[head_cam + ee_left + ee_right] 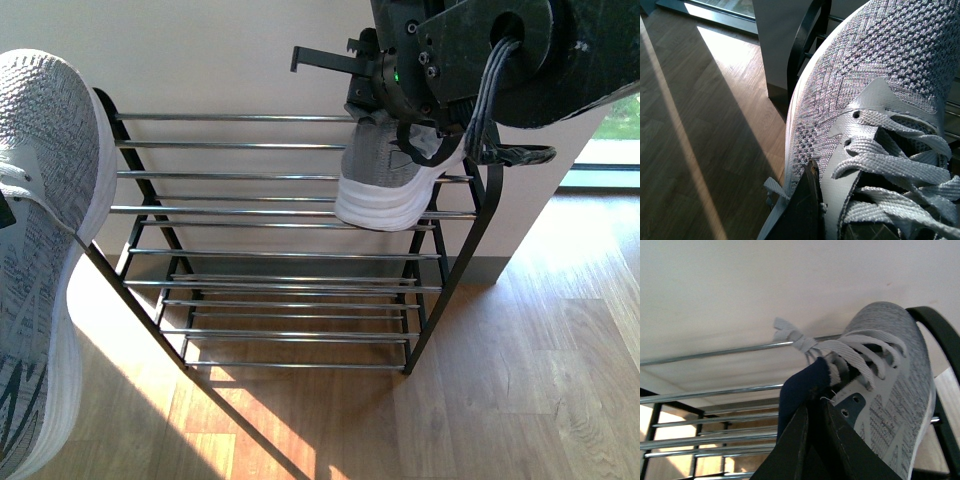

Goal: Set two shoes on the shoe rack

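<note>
Right gripper [815,412] is pinched on the far shoe [385,185] at its navy lining, sole seemingly touching the rack [240,146] top rods, right end; I'd level it, then let go. Left gripper [832,205] clamps the near shoe [40,260] by its lace edge, left of the rack. Only the front view shows sole contact; wrist views show the grips.

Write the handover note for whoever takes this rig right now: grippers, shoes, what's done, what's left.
Left gripper: jaws shut on one shoe, held in the air by the shoe rack's left end.
Right gripper: jaws shut on the other shoe at its navy collar, sole at the top tier's right end.
Done: nothing released yet.
Left: seat and release that shoe, then place the first.
</note>
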Robot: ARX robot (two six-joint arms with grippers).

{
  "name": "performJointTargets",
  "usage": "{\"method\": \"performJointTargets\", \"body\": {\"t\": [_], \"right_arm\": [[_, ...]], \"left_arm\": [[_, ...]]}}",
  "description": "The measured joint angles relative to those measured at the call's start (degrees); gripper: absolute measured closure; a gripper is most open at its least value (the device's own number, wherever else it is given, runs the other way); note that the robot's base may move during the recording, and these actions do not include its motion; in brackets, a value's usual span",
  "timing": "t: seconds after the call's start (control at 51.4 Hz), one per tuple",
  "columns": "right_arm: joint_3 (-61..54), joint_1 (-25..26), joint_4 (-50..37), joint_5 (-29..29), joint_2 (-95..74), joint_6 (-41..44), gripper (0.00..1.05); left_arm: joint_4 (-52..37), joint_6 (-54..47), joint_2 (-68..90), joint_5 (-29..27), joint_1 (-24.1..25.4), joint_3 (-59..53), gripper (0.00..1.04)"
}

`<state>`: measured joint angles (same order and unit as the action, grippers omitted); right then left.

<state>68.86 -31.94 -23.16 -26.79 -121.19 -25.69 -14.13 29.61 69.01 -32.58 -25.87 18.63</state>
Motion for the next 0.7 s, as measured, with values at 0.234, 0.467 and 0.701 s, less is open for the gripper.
{"method": "performJointTargets", "body": {"t": [0.234, 0.467, 0.701], "right_arm": [[1.88, -1.7, 0.04, 1.31, 1.68, -1.9, 0.95], [2.49, -0.9, -0.85, 1.75, 1.66, 0.22, 0.72], [2.78, 1.22, -3.41, 2.05, 1.75, 2.45, 0.24]], "left_arm": [[0.02, 0.0, 0.0, 0.0, 0.0, 0.0, 1.03], [0.0, 0.0, 0.0, 0.0, 0.0, 0.0, 1.03], [0.0, 0.0, 0.0, 0.0, 0.0, 0.0, 1.03]]}}
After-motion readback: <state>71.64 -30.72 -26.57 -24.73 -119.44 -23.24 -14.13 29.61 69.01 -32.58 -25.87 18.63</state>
